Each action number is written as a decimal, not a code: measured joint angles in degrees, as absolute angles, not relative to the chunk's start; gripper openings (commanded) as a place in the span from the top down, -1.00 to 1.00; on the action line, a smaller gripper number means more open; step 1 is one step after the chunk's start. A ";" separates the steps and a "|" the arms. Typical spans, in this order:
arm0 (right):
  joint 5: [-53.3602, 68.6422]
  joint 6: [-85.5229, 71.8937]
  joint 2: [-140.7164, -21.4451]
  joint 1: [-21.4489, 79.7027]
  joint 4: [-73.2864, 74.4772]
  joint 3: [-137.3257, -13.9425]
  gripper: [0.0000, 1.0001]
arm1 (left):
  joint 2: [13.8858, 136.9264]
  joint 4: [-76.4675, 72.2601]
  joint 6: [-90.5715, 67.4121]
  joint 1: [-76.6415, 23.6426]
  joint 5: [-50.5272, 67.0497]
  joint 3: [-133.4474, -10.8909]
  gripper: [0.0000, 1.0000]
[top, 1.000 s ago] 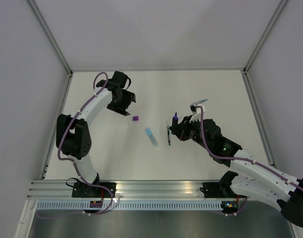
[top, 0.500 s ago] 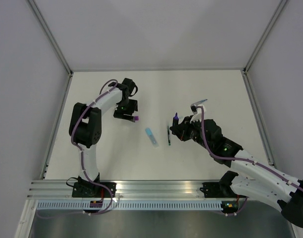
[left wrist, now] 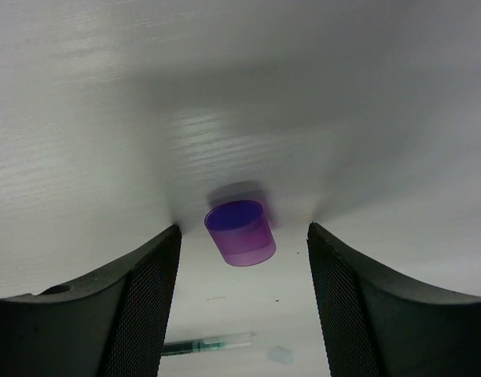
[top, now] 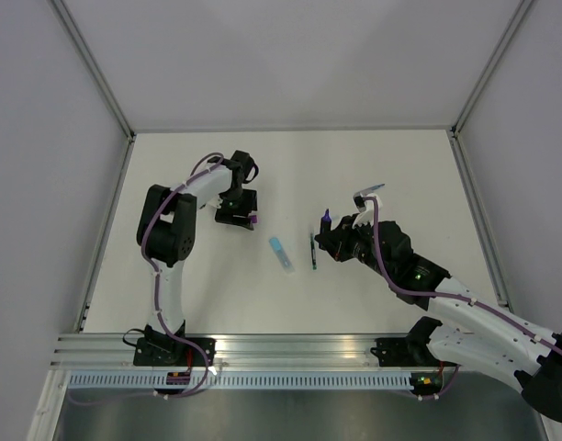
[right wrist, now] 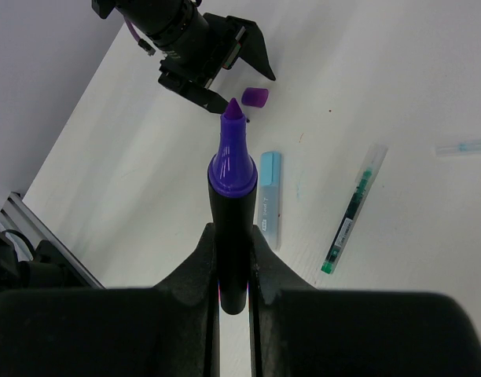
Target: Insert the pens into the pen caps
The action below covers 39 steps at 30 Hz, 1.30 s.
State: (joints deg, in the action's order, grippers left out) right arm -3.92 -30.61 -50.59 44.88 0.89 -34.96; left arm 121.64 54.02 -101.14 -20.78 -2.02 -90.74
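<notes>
The purple pen cap [left wrist: 240, 233] lies on its side on the white table, between the two open fingers of my left gripper [left wrist: 242, 243], touching neither. From above, the cap [top: 254, 221] sits at the tip of the left gripper [top: 245, 219]. My right gripper [right wrist: 233, 236] is shut on the stubby black marker [right wrist: 231, 196], whose bare purple tip points towards the cap. It holds the marker [top: 325, 219] above the table at centre right. The light-blue highlighter [top: 280, 254] and the thin dark pen [top: 312, 250] lie side by side at the centre.
A thin pale-blue piece [right wrist: 463, 147] lies at the right edge of the right wrist view. A blue-tipped thin item [top: 375, 189] shows beyond the right arm. A small pale bit [left wrist: 280, 355] lies near the thin dark pen [left wrist: 209, 343]. White walls close the table's sides and back.
My left gripper has come down around the purple cap. My right arm and the marker have not moved.
</notes>
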 measured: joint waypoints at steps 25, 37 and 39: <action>-3.92 -30.61 -50.57 44.88 0.89 -34.96 1.00 | 121.89 54.52 -102.56 -20.75 -1.56 -90.50 0.52; -3.03 -30.22 -52.27 44.88 0.62 -34.96 1.00 | 118.52 50.98 -89.60 -21.37 -7.11 -88.14 0.95; -1.52 -29.80 -53.10 44.88 0.14 -34.96 1.00 | 115.85 49.23 -84.47 -21.82 -8.58 -87.29 0.95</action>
